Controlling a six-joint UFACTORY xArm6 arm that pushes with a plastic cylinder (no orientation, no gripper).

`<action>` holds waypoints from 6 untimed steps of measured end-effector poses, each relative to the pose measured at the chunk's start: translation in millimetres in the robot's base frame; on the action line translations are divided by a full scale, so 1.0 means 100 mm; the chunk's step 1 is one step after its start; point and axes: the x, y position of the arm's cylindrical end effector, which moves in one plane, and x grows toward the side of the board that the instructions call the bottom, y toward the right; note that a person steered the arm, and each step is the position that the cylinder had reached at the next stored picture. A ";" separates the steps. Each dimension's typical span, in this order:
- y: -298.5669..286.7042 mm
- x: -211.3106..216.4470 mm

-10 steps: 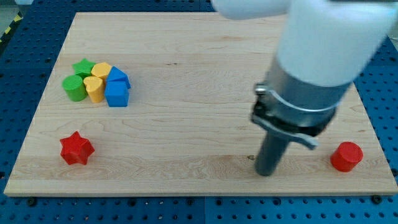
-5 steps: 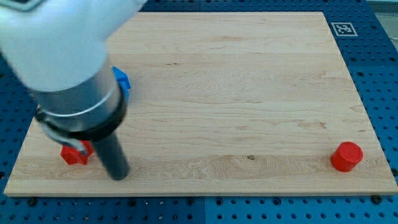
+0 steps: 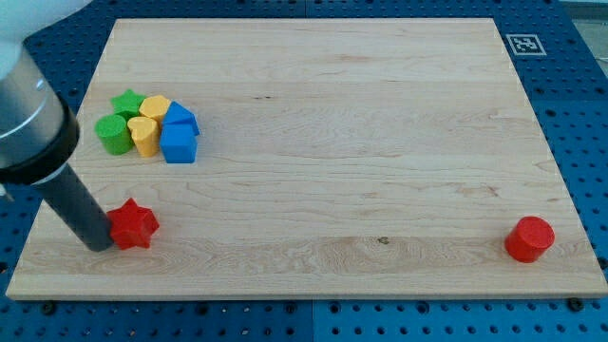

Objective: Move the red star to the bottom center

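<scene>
The red star (image 3: 134,224) lies on the wooden board (image 3: 313,142) near the bottom left corner. My tip (image 3: 98,243) is at the star's left side and touches it. The dark rod slants up to the view's left edge.
A tight cluster sits at the upper left: a green star (image 3: 127,102), a green cylinder (image 3: 113,134), two yellow blocks (image 3: 147,133), and two blue blocks (image 3: 179,142). A red cylinder (image 3: 529,238) stands at the bottom right. The board's bottom edge is close below the star.
The arm swept from the right side of the board to the far left. My tip now touches the red star, which has shifted slightly to the right.
</scene>
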 end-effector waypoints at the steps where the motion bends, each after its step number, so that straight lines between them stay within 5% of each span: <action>1: 0.05 -0.02; 6: 0.56 -0.23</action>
